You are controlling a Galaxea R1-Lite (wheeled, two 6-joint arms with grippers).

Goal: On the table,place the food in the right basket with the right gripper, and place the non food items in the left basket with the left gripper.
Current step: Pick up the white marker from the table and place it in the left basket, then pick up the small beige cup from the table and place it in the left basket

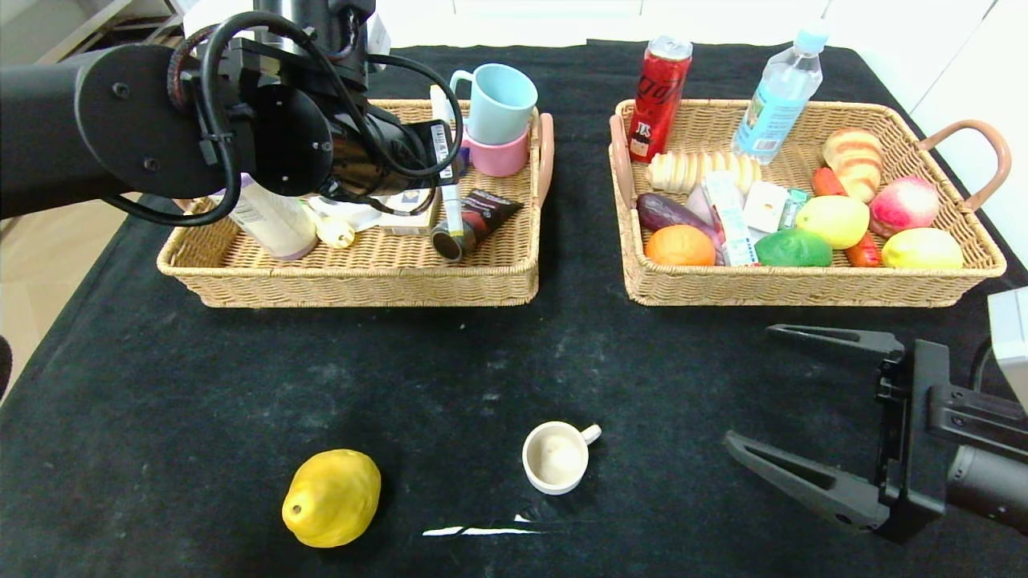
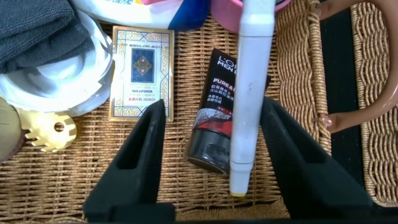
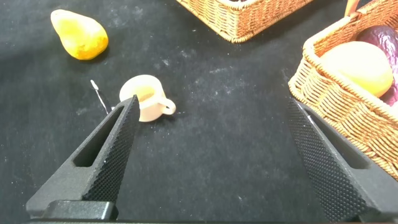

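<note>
Step in hand: dropping white marker pen (image 2: 247, 93) into left basket (image 1: 361, 273). Your left gripper (image 2: 214, 155) hovers over basket, fingers parted, pen between them untouched, falling above cosmetic tube (image 2: 214, 118).

Right gripper (image 1: 811, 409) waits near right, fingers spread wide, holding nothing.

Left on table (image 1: 161, 401): bumpy yellow fruit (image 1: 331, 498) near left, cream cup (image 1: 556, 456) near centre.

Next: lift left gripper clear, then send it for cup; fruit goes to right basket (image 1: 803, 285) by right gripper.
</note>
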